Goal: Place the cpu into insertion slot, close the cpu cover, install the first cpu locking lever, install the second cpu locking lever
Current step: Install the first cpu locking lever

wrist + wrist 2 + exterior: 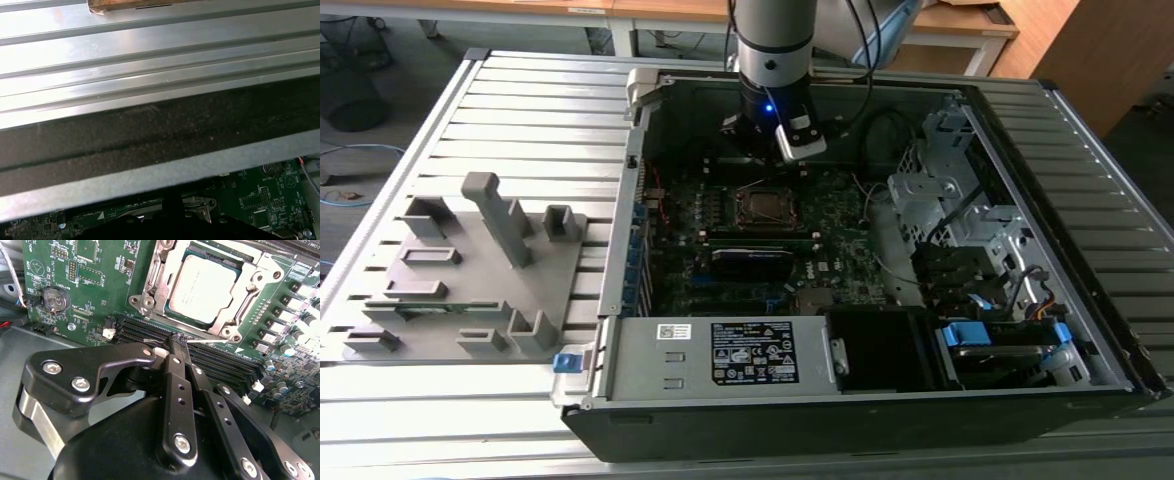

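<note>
In the second wrist view the cpu [202, 287] lies flat in the insertion slot [150, 302], its dull silver top showing through the cut-out of the cpu cover [156, 270], which lies down over it. A thin metal lever [248, 302] runs along one side of the cover. My gripper [172, 341] is shut with nothing between its fingers, tips over the black memory slots just beside the socket. In the exterior view the gripper [761, 152] hangs inside the open computer case, just behind the insertion slot [765, 205].
Black memory slots [220, 367] and a coin battery [55, 299] flank the socket. A long black card module [754, 262], the power supply [720, 350] and a drive cage [947, 200] crowd the case. A grey fixture tray [454, 270] lies at the exterior view's left.
</note>
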Controlling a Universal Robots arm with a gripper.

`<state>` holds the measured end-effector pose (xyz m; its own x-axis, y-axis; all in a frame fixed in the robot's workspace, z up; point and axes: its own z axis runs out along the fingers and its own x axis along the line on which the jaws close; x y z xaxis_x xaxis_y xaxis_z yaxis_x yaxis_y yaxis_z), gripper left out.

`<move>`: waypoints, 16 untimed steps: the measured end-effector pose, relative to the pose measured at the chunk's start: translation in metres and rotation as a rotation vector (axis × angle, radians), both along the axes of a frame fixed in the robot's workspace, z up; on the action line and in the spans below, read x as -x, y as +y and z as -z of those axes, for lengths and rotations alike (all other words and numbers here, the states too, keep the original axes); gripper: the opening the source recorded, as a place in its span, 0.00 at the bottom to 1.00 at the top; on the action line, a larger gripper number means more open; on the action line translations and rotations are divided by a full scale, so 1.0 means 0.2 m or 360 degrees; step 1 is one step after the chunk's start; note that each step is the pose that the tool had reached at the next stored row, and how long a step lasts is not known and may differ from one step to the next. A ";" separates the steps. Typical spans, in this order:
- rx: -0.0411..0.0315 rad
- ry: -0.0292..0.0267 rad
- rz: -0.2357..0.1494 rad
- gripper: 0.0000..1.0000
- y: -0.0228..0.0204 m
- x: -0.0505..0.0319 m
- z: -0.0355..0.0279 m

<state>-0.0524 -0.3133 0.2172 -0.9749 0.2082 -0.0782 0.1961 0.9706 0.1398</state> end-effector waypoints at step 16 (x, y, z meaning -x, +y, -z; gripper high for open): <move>0.0000 0.00002 0.0119 0.11 0.019 0.000 0.004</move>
